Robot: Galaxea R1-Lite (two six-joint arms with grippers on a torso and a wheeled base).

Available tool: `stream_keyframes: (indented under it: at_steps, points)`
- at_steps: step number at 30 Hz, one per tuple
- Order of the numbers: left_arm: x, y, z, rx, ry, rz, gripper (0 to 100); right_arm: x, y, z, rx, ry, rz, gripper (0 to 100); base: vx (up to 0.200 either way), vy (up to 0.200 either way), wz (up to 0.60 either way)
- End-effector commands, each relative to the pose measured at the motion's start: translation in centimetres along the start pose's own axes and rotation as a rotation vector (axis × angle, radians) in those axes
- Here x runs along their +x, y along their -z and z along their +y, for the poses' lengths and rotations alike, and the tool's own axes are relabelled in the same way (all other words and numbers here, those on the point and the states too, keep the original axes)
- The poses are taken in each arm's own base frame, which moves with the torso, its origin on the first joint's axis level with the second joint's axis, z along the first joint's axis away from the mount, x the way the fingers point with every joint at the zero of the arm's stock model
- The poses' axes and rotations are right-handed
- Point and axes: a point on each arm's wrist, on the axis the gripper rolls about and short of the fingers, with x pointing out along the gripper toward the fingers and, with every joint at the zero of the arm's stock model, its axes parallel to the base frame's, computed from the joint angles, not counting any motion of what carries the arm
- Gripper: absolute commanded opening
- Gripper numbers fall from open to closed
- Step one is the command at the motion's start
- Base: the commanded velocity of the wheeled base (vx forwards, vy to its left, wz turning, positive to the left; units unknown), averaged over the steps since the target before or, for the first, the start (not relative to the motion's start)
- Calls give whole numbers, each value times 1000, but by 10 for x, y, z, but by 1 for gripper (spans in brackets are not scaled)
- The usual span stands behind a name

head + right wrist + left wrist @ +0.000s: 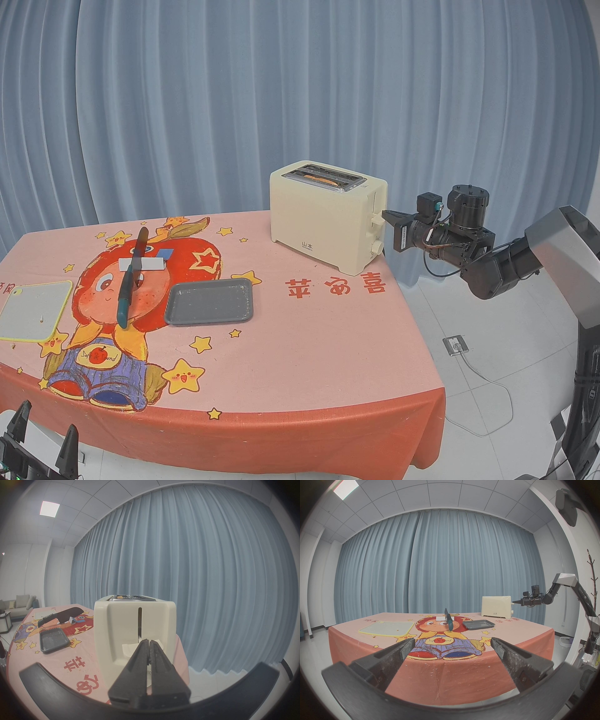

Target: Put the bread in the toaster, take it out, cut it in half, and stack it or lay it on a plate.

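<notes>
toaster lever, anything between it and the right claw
Nothing visible does. The shut right claw sits directly in front of the lever on the end face of the toaster; whether its tips touch the lever I cannot tell.

A wide bare stretch of worktop [325, 350] runs along the near edge and the near right, open to a reach from above or the front. The toaster [325, 215] stands tall in the far right corner. The air above its slots is open, and bread [325, 180] sits in one slot. The right pincer [389, 219], jaws pressed together, hangs off the right edge just beside the toaster's lever side. A low tray [210, 302] lies at centre. Just left of it a knife [130, 281] is propped on a white block [142, 264]. A flat board [32, 309] lies at the left edge. The left pincer [48, 417], jaws apart, sits below the near left edge.
</notes>
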Motion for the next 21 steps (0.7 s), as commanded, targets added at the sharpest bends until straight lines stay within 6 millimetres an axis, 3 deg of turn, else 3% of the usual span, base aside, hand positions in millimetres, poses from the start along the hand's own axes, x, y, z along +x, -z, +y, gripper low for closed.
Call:
stream_keyframes:
  at_steps: [1, 21]
  points:
    - [1, 5, 0, 0, 0, 18, 100, 5, 13, -1, 6, -1, 28, 0, 0, 0, 0]
    - [1, 5, 0, 0, -1, 18, 100, 7, 20, 0, 11, 0, 47, 0, 0, 0, 0]
